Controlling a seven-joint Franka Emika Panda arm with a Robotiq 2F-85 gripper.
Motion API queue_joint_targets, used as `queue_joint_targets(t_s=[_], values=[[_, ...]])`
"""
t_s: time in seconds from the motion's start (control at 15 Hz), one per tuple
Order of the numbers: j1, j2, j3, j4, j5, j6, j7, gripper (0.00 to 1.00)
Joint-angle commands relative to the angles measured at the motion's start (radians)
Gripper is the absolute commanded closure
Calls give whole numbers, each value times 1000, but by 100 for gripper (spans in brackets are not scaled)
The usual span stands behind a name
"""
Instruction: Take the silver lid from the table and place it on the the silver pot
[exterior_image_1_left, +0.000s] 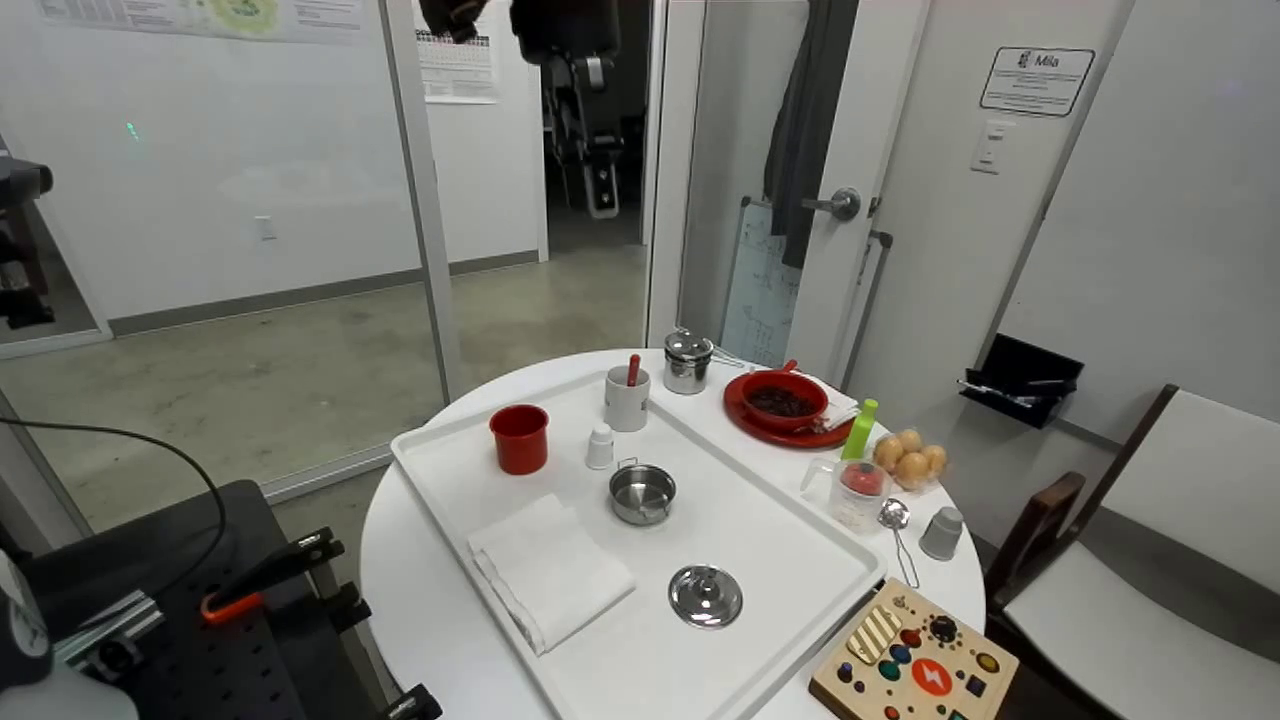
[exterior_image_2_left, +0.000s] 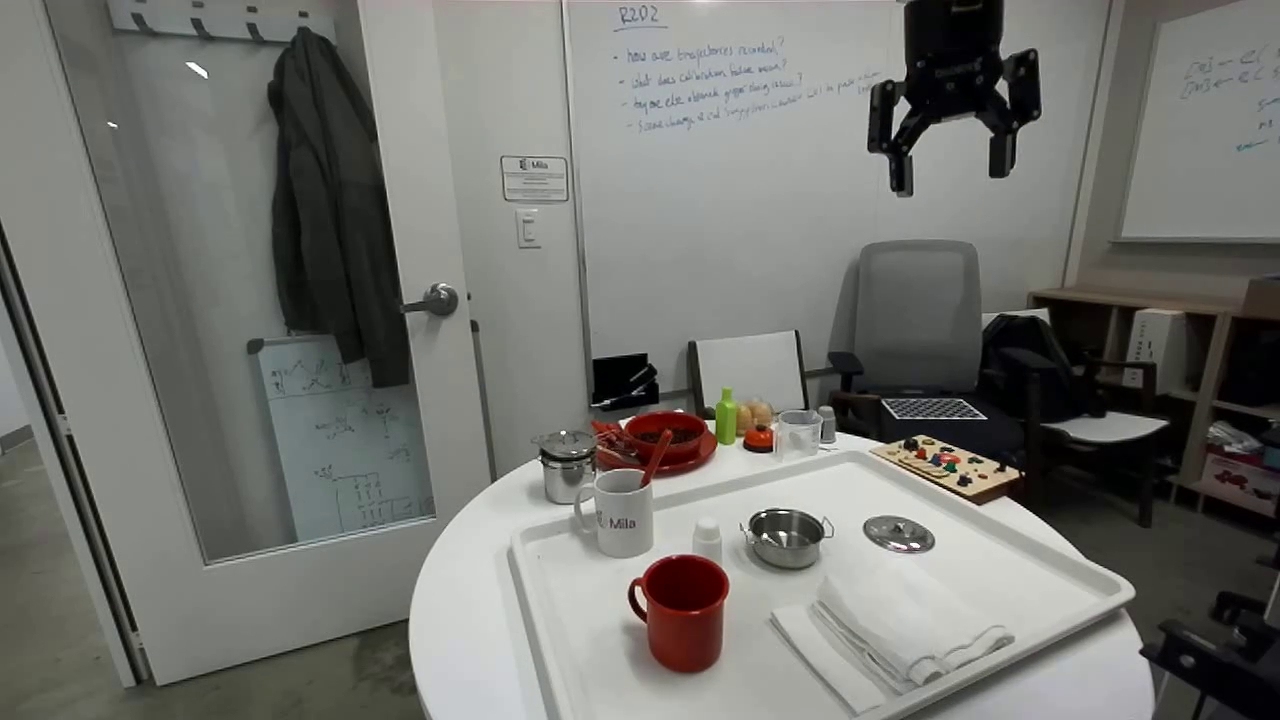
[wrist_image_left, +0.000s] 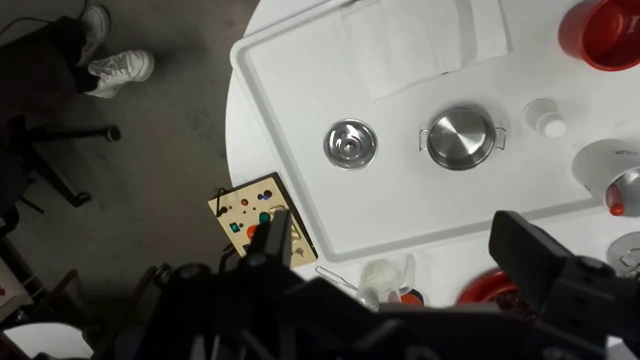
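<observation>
The silver lid (exterior_image_1_left: 705, 597) lies flat, knob up, on the white tray (exterior_image_1_left: 790, 560). It also shows in an exterior view (exterior_image_2_left: 899, 534) and in the wrist view (wrist_image_left: 350, 144). The silver pot (exterior_image_1_left: 642, 494) stands upright and uncovered on the same tray, a short way from the lid. It shows in an exterior view (exterior_image_2_left: 786, 539) and, right of the lid, in the wrist view (wrist_image_left: 461, 139). My gripper (exterior_image_2_left: 950, 178) hangs high above the table, fingers pointing down, open and empty. Its wide-apart fingers show at the bottom of the wrist view (wrist_image_left: 392, 225).
On the tray are a folded white cloth (exterior_image_1_left: 550, 570), a red cup (exterior_image_1_left: 520, 440), a white shaker (exterior_image_1_left: 600, 447) and a white mug (exterior_image_1_left: 627, 402). Beside it stand a lidded silver vessel (exterior_image_1_left: 687, 362), a red bowl (exterior_image_1_left: 784, 400), a clear measuring cup (exterior_image_1_left: 858, 495) and a wooden board (exterior_image_1_left: 915, 655).
</observation>
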Motion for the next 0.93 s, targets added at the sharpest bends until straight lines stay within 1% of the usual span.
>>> queue_joint_targets(t_s=[0.0,0.4,0.47,0.6,0.87], values=[[6,125,-39,49,-24,14,5,0],[16,323,-108,104,-62,-8,20,0],[30,248,-113,50,-34,6,1,0],[35,278,-128,55,-34,7,0,0],[42,263,-126,55,-34,7,0,0]])
